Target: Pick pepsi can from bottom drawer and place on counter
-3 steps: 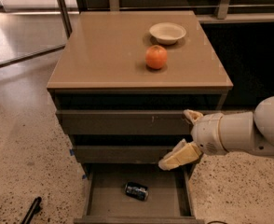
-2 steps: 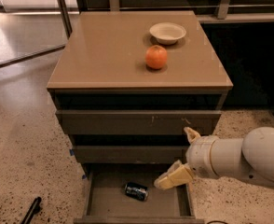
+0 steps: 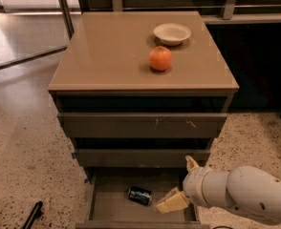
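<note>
The lowest grey-brown bottom drawer [image 3: 91, 200] of the cabinet stands pulled out, a shallow open tray. The small dark pepsi can [image 3: 140, 195] lies on its side on the drawer's floor, near the middle and slightly toward the back. The two-finger cream-tipped gripper [image 3: 175, 183] hangs over the drawer's right half, just beside the can but not touching it. Its fingers are spread wide, one tip up by the front of the drawer above, the other low inside the tray, probably so that they can straddle the can's body. The bulky white arm [image 3: 248, 202] enters from beyond the drawer's right wall, which leaves the drawer's left half free. Room is tight: the closed middle drawer overhangs the tray's rear, and the right wall sits close under the wrist, so the can will likely have to come out toward the drawer's front. High above the drawer, the glossy tan counter [image 3: 107, 51] has a round orange fruit [image 3: 160, 58] and a shallow pale bowl [image 3: 172, 33] toward its right rear, with broad bare space to the left and front for setting the can down.
</note>
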Robot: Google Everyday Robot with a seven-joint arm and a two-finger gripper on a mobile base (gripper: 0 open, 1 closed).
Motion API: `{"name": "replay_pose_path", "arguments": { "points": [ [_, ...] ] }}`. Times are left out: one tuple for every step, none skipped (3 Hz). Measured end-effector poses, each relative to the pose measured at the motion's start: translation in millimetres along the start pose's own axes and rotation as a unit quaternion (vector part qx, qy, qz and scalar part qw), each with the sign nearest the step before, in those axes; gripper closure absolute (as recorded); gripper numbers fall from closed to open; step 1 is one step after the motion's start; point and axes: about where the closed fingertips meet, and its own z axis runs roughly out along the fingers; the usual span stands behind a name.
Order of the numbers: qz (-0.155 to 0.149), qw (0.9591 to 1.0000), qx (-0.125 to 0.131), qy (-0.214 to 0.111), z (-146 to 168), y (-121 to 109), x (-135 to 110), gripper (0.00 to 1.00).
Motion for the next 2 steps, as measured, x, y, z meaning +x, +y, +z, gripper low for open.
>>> {"name": "replay_pose_path", "arguments": {
  "points": [
    [0.03, 0.9989, -0.036, 0.008, 32.6, 2.4, 27.6, 0.0],
    [0.036, 0.9984, -0.043, 0.009, 37.6, 4.8, 32.9, 0.0]
  ]
}}
